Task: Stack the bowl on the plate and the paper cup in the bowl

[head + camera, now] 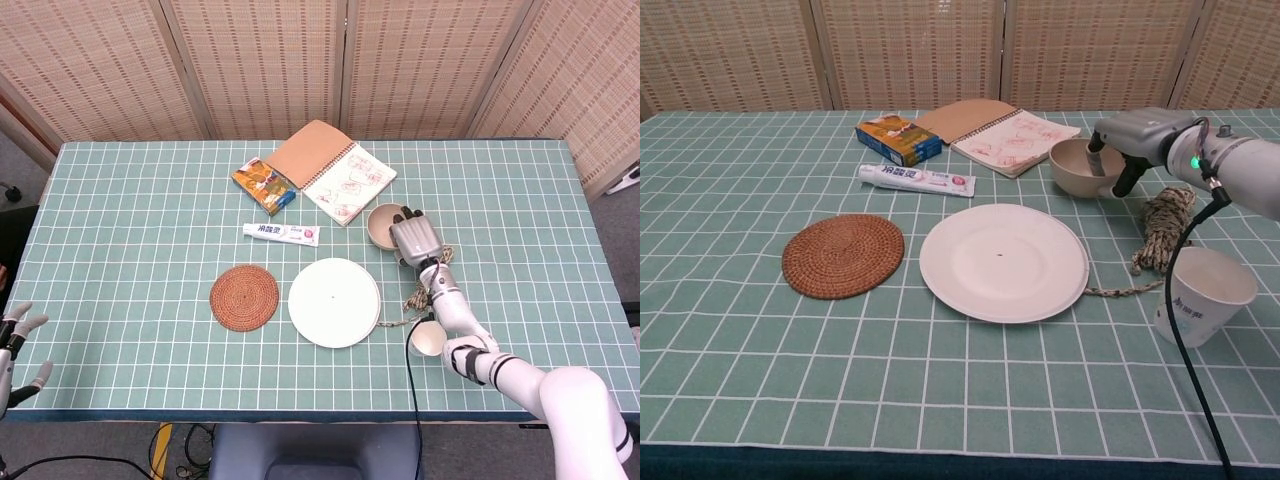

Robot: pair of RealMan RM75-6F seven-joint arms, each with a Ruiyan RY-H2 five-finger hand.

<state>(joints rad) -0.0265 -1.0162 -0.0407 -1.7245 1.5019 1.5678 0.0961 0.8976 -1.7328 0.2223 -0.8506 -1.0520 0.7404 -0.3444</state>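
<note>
The beige bowl [381,224] [1072,168] stands on the table, behind and to the right of the white plate [334,302] [1003,262]. My right hand [415,238] [1135,137] pinches the bowl's right rim, one finger inside and the thumb outside. The bowl still rests on the cloth. A white paper cup [427,338] [1202,296] stands upright near the front right, beside my right forearm. My left hand [15,345] hangs at the table's front left corner, fingers apart and empty.
A coil of rope [425,290] [1164,228] lies between bowl and cup. A woven coaster [244,297] [843,255] sits left of the plate. Toothpaste tube [282,233] [917,179], small box [265,185] [898,138] and open notebook [330,171] [1000,132] lie behind.
</note>
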